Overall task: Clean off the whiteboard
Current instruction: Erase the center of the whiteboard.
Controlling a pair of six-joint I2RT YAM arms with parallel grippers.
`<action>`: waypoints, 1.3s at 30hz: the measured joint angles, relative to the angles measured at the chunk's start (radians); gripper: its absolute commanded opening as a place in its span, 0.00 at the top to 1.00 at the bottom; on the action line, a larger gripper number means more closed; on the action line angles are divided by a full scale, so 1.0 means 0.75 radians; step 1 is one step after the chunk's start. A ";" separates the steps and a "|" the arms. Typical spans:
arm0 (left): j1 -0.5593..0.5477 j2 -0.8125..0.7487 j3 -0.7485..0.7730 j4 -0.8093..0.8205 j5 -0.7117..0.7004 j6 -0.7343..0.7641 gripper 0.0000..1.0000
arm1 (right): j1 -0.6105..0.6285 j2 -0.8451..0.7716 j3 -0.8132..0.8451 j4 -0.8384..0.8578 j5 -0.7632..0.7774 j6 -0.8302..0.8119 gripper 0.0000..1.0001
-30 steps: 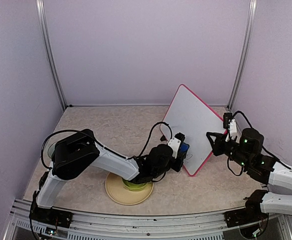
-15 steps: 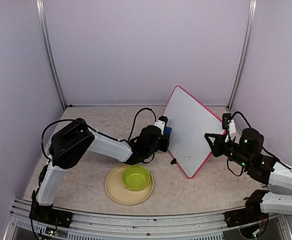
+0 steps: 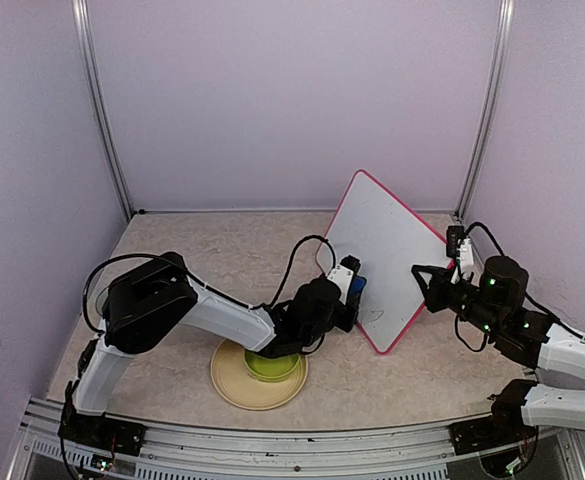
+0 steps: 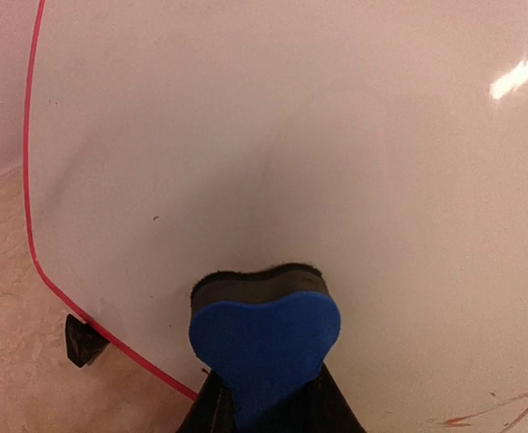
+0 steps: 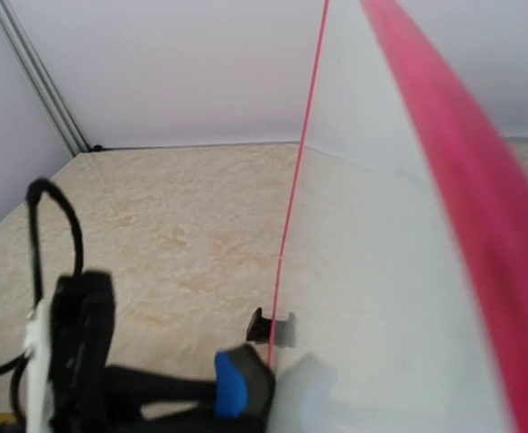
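Your left end effector (image 3: 357,285), clamped on the blue eraser (image 4: 264,347), is sweeping back down the whiteboard (image 3: 387,235). Your right end effector (image 3: 434,285) is gripping the board's frame, holding it tilted on the bench (image 3: 222,250). A small mark (image 4: 498,408) is waiting near the lower corner.

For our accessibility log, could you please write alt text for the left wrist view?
A blue heart-shaped eraser, gripped in the left end effector, meets the mostly clean whiteboard with its dark felt edge. The red frame curves down the left past a black foot, and a faint red mark shows at lower right.
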 measured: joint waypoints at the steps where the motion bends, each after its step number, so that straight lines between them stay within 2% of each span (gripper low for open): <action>1: -0.012 0.000 -0.001 0.003 0.000 0.003 1.00 | -0.001 0.000 0.000 0.001 0.002 -0.001 1.00; 39: -0.176 -0.022 -0.067 0.120 0.082 0.018 1.00 | -0.003 0.052 0.023 0.026 -0.001 -0.043 1.00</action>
